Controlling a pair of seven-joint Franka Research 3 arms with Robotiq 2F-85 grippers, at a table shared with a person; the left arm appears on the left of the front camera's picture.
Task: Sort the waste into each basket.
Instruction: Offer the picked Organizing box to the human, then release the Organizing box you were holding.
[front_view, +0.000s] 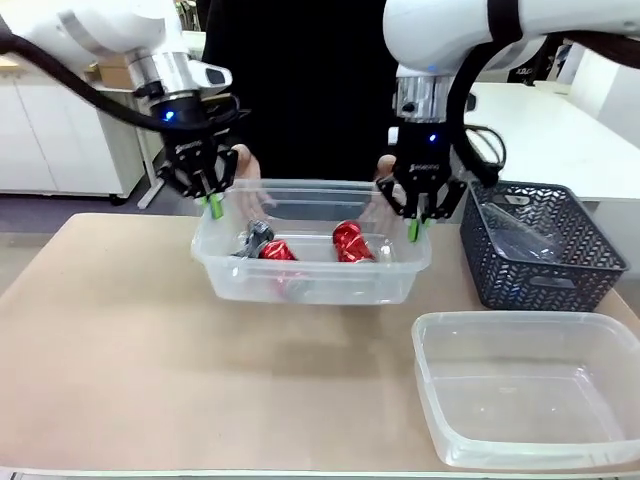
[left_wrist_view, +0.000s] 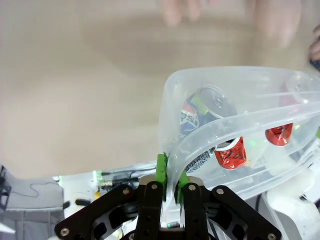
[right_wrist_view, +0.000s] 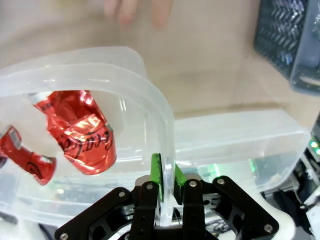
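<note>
Left end effector (front_view: 213, 203) clamped on the left-hand rim of the clear tub (front_view: 395, 285), green pads either side of the thin wall; right end effector (front_view: 416, 228) pinching the opposite rim the same way; both wrist views show plastic between the pads. Tub is mid-table, toward the far edge; its base hangs clear of the table (front_view: 120, 340). Inside: crushed red cans (front_view: 350, 242) and one blue-and-silver can (front_view: 256, 236), loose, lying at angles. Person's hands (front_view: 248, 168) near the tub's far wall, apart from both end effectors. Dark lattice basket (front_view: 545, 285) at the right edge, something clear lying in it, too faint to name; second clear tub (front_view: 520, 318) at the near right corner, nothing seen in it. Handling, my read: the tub is light, thin and springy, so it will likely twist unless both sides move together; the cans are light, dented, slick metal, liable to roll and rattle if tilted; best taken across the crumpled waist, where the flats give the pads purchase, not by the ends.
</note>
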